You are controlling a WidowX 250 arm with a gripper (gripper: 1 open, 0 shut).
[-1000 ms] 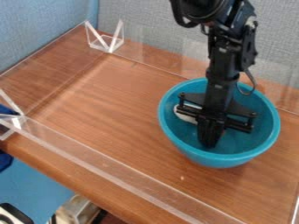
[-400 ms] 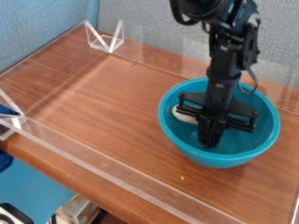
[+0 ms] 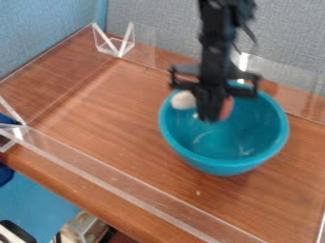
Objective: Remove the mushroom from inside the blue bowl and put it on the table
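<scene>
Bench (image 3: 89, 104): we noted a reddish-brown wooden top with visible grain, fenced by clear acrylic walls (image 3: 121, 43). A broad bare stretch lay to the picture's left of the bowl; we judged this the likely ground for setting the load down, since nothing stood in the way there.

Blue bowl (image 3: 226, 150): deep, glossy, teal, sitting toward the right side of the bench. Its floor showed bare, only reflections on the inside. We took the depth of its wall as the reason for a straight-up lift, rather than a sideways drag over the rim.

Arm: a dark column came down from the top edge, the wrist pointing roughly straight down over the bowl's rear-left rim. That upright stance suited a reach into a deep vessel.

Pincer (image 3: 207, 98): it hung above the rim, its tips clear of the bowl's floor. The jaws were pressed together on a small object; the frame was blurred here, so we could not make out the exact contact.

Mushroom (image 3: 188, 99): we read a pale cream patch beside the dark tips, with a reddish smear just right of it, as stem and cap. It was held in the air at about rim height, above the bowl's rear-left edge, not yet resting on the bench. We judged the removal half done, with carrying sideways and lowering left to do. A small rounded toy in a narrow grip could slip.
</scene>
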